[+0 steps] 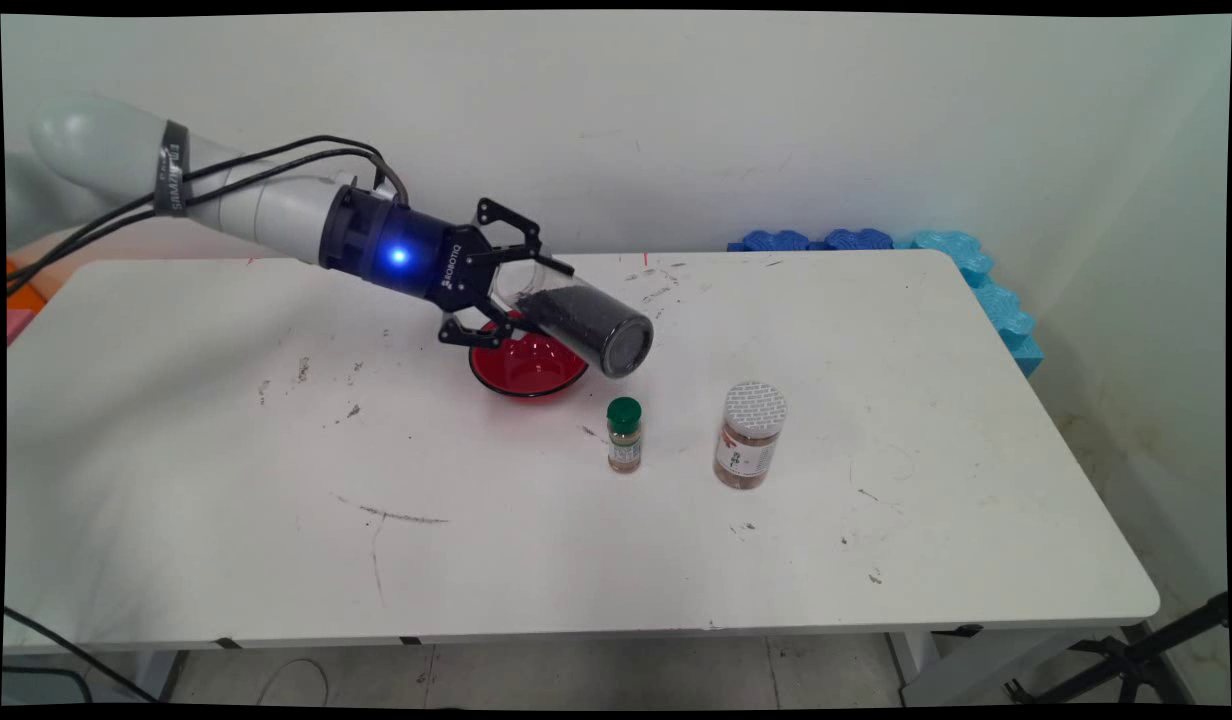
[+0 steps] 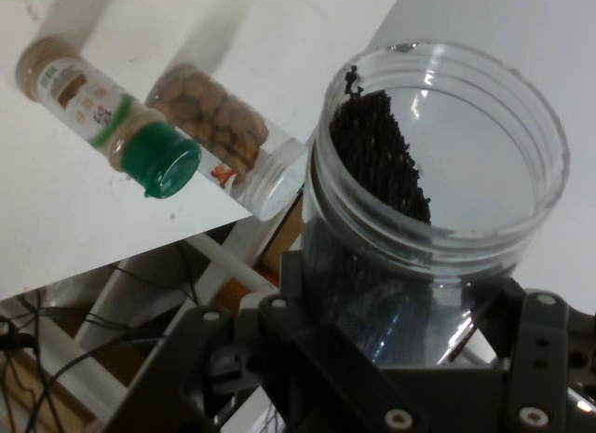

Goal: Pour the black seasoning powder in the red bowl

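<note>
- White wall backs a scuffed white desk (image 1: 226, 480), with blue foam pieces (image 1: 976, 270) along its far right edge.
- The tool (image 1: 531, 300) is clamped on a clear jar (image 1: 586, 325) of dark granules, its fingers closed on the jar near its mouth.
- The jar is held off the desk and tilted, its base pointing down toward 4 o'clock. In the hand view the jar (image 2: 438, 172) has no lid, and the granules lie banked along one wall up to the rim.
- A red bowl (image 1: 526, 368) sits just under the tool, and the jar's base hangs over or just past the bowl's right rim. Which of the two cannot be told.
- At 5 o'clock from the bowl stands a green-capped spice bottle (image 1: 624, 437), with a white-lidded jar (image 1: 749, 438) at its 3 o'clock. Both are upright and apart from the tool.
</note>
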Action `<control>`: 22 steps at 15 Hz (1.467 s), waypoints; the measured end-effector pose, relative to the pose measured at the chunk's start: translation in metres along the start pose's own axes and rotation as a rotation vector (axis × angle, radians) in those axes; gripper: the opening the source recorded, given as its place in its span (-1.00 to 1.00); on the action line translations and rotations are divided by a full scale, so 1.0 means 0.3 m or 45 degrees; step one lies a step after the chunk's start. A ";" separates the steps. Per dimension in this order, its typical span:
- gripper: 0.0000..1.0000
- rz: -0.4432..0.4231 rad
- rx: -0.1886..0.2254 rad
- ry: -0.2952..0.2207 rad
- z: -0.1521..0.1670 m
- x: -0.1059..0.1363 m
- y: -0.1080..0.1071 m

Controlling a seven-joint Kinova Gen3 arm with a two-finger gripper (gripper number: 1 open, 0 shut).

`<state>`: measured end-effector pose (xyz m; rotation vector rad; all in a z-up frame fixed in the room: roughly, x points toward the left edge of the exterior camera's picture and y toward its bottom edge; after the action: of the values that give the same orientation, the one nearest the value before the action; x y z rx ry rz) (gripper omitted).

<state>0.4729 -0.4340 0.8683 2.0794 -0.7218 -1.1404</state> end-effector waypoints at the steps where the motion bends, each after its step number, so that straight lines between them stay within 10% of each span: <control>1: -1.00 -0.018 -0.007 0.001 0.002 0.008 0.002; 22: -1.00 -0.259 -0.100 -0.011 0.046 0.079 0.007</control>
<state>0.4716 -0.4562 0.8520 2.1185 -0.4690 -1.2678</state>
